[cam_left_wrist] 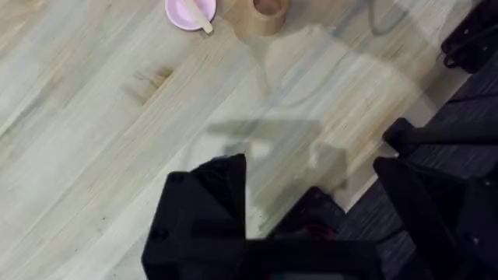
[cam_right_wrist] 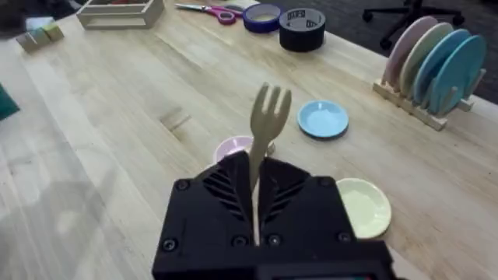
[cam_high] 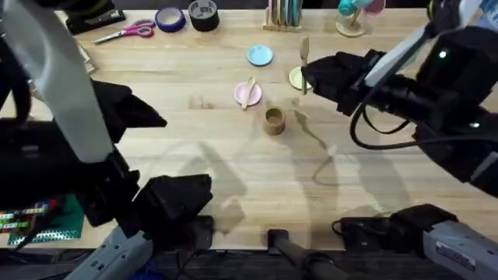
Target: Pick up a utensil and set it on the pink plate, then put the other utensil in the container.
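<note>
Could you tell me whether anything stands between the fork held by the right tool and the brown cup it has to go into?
Nothing visible does. The right tool holds the fork above the table, and the cup stands open with bare wood around it.

i see a pale matt wooden fork [cam_right_wrist: 268, 117], a smooth pink plate [cam_right_wrist: 233, 147] at its seven o'clock — grained wood table [cam_high: 233, 171].

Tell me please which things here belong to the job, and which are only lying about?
Job:
wooden spoon on pink plate
wooden fork in right gripper
brown cup

Lying about:
blue plate
yellow plate
scissors
tape rolls
plate rack
</note>
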Motion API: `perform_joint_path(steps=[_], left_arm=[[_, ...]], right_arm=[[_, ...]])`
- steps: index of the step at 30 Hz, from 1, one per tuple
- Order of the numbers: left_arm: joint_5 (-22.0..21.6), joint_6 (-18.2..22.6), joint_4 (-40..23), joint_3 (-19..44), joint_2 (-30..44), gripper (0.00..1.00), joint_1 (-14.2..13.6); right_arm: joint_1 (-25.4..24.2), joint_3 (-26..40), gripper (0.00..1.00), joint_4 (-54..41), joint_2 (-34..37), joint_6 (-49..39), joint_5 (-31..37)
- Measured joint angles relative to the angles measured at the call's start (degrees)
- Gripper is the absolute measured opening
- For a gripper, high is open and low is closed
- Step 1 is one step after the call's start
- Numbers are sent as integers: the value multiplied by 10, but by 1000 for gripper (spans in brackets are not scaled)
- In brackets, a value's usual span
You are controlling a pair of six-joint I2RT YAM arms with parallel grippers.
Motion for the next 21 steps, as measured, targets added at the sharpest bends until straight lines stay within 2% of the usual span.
perform_joint_path(steps=[5,13,21], left_arm=[[0,2,0,0,0,995,0],[0,4,0,0,0,994,0],[1,4,0,0,0,993,0]], right_arm=[[10,-7,33,29,24,11,2],[43,-7,32,94,125,15,2],[54,-7,32,129,141,7,-6]])
